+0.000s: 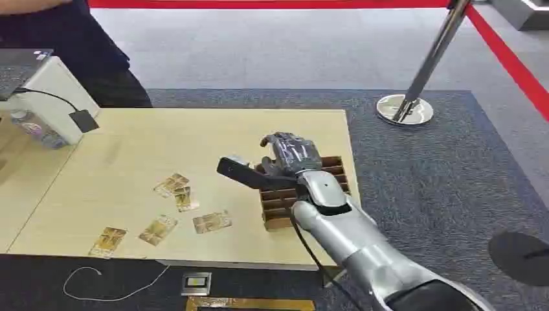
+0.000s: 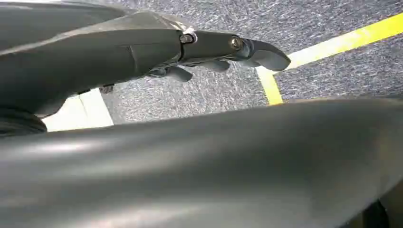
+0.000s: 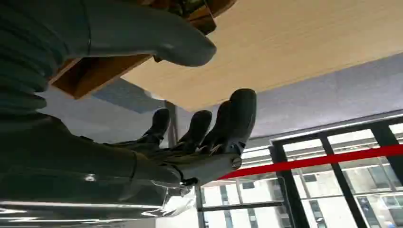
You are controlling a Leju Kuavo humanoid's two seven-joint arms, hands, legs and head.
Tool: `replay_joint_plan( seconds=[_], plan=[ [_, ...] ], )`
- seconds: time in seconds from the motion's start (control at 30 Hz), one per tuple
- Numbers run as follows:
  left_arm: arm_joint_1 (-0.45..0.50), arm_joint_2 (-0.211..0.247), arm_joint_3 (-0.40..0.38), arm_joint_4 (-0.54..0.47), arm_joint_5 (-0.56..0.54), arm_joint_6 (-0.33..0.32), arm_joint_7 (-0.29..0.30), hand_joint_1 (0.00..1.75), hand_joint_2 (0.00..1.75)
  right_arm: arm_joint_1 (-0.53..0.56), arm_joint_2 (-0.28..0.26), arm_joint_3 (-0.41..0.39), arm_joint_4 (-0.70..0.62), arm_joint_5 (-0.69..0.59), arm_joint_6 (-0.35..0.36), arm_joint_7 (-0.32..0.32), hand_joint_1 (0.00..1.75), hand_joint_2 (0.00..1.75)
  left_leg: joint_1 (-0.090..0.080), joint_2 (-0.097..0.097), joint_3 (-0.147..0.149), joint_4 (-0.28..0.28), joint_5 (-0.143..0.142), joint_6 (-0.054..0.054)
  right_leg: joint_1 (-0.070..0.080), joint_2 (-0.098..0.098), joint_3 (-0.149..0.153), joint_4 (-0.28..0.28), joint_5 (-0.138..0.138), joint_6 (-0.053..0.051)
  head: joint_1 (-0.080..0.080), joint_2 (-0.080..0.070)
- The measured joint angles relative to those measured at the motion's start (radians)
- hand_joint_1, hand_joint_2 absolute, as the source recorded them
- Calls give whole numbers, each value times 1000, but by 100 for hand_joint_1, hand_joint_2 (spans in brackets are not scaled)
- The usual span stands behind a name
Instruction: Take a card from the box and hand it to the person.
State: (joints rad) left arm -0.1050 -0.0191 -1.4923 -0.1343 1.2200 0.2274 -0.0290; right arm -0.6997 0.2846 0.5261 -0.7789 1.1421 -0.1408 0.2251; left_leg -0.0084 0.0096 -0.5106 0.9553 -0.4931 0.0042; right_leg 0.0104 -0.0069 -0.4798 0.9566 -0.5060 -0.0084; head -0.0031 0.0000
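Brown slotted wooden box point(image 1: 333, 170) | right hand point(image 1: 291, 154) above, fingers apart

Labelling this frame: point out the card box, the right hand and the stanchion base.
card box point(image 1: 336, 170), head view, slotted far end.
right hand point(image 1: 291, 154), head view, back of hand.
stanchion base point(image 1: 392, 111), head view, chrome disc.

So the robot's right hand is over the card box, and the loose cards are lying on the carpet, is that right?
Not quite. The right hand is over the card box, but the loose cards lie on the wooden table, not the carpet. The head view shows it.
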Motion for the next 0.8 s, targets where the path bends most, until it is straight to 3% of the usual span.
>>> replay_joint_plan(
  seconds=[0.8],
  plan=[
    [0,0,0,0,0,0,8,0,0,-2,-2,-5,108,10,-9,12,84,175,0,0,0,0,0,0,0,0,0,0,0,0,0,0]
  ],
)
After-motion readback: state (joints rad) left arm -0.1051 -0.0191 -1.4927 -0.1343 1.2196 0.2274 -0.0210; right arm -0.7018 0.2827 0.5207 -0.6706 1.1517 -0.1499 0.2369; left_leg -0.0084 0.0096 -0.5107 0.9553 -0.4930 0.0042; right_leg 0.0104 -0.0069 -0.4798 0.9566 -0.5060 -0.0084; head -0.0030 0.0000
